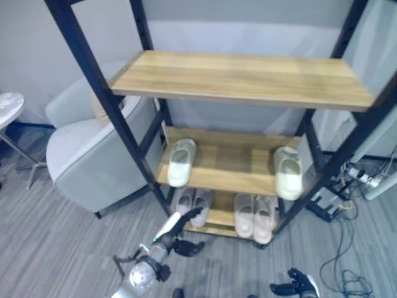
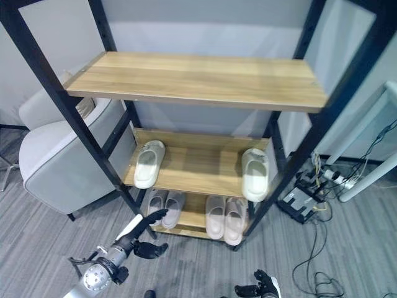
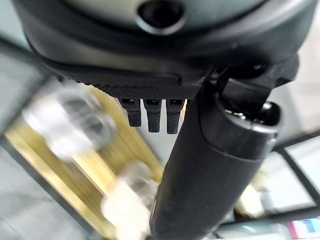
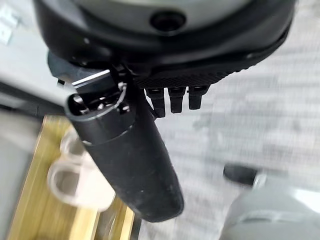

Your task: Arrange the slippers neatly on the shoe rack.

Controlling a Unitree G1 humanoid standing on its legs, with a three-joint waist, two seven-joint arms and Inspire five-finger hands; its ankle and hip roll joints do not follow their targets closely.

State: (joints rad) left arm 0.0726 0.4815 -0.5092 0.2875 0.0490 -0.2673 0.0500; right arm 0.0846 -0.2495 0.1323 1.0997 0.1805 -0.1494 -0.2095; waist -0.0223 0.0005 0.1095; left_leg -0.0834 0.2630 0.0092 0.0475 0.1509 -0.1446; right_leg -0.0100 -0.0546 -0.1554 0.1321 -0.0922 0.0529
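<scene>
The black-framed shoe rack (image 1: 242, 77) has three wooden shelves. On the middle shelf a pale slipper (image 1: 181, 161) lies at the left end and another (image 1: 288, 172) at the right end, both toes forward. The bottom shelf holds a greyish pair (image 1: 192, 203) and a pinkish pair (image 1: 254, 216) side by side. My left hand (image 1: 180, 239) hovers low in front of the rack's left leg, open and holding nothing, fingers towards the greyish pair. My right hand (image 1: 298, 287) hangs open near the floor, in front of the rack's right side; blurred slippers (image 4: 75, 175) show past its thumb.
A grey armchair (image 1: 87, 149) stands close against the rack's left side, with a round white side table (image 1: 9, 105) further left. Power strips and loose cables (image 1: 347, 180) lie on the floor by the rack's right legs. The top shelf is bare.
</scene>
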